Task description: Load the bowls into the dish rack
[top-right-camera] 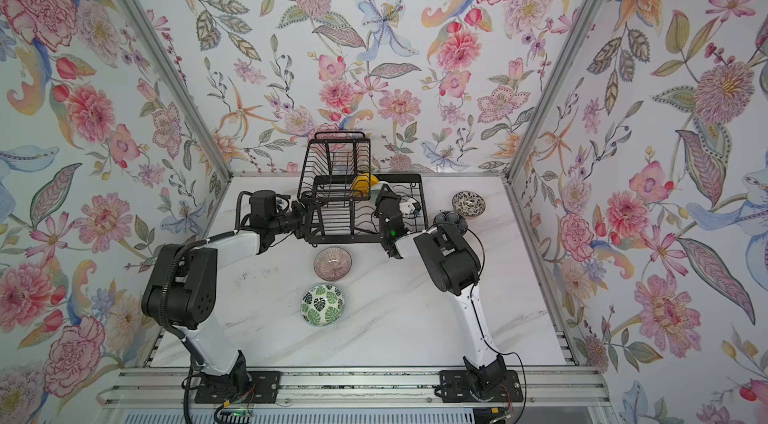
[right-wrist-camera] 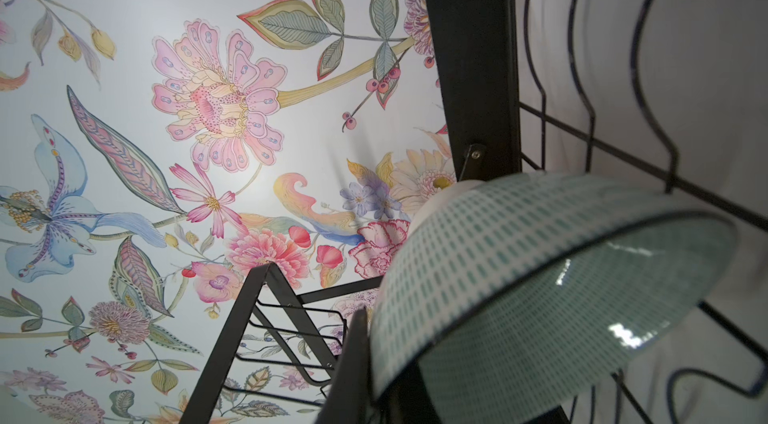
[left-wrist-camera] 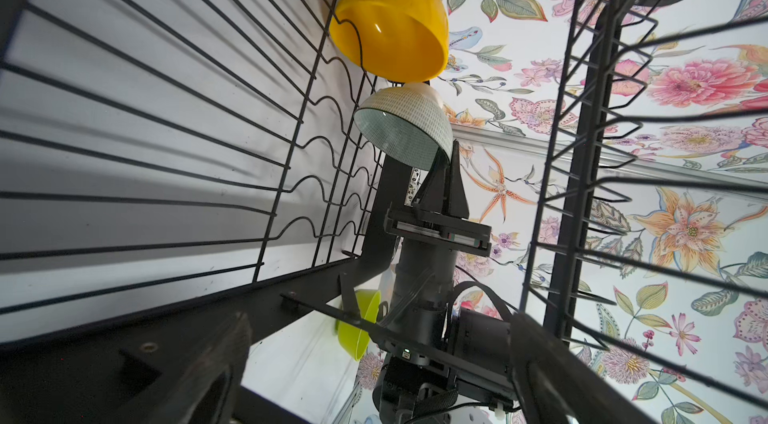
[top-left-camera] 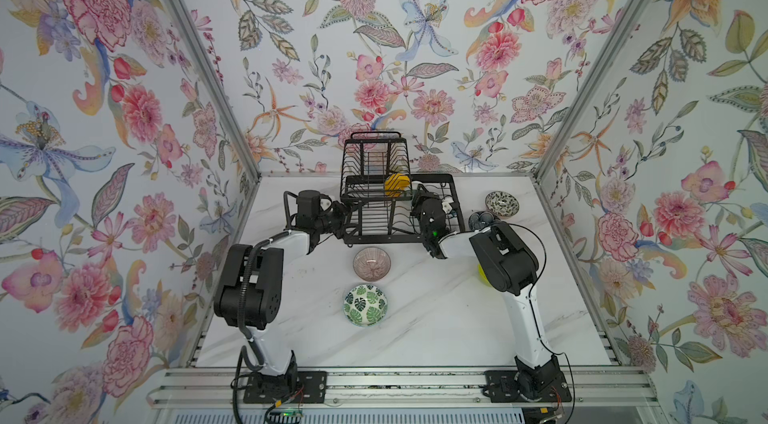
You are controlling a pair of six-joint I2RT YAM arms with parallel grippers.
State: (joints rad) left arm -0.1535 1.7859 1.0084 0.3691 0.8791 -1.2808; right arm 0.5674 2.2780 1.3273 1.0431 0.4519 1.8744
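At the left end of the dish rack (top-left-camera: 386,240) my left gripper (top-left-camera: 343,214) sits with its jaws spread wide. From the left wrist camera the rack's flat black frame runs between them, and I cannot tell whether they touch it. The rack is thin black wire on flat bars: a rectangular lower tray with wavy slot wires and a smaller raised basket (top-left-camera: 374,160) toward the back wall.

On the white marble-look table (top-left-camera: 436,318), in front of the rack, two bowls sit upright and apart. One is a leaf bowl (top-left-camera: 365,304), glossy white with dark green leaves. Behind it is a ribbed bowl (top-left-camera: 371,263), pink-brown with fine radial lines.

Inside the lower tray a yellow bowl (top-left-camera: 397,184), smooth and plain, stands on edge in the wavy slots. Just beside it a pale aqua bowl (left-wrist-camera: 403,127) is tipped on edge too. It is white outside with rows of small teal dashes, glazed aqua within and dark at the rim. My right gripper (left-wrist-camera: 445,158) is pressed together on that rim, pinching it.

Right of the rack, a lime green bowl (top-left-camera: 481,272) peeks from behind my right arm. A dark blue bowl (top-left-camera: 482,219) sits near a black-and-white patterned bowl (top-left-camera: 502,204).
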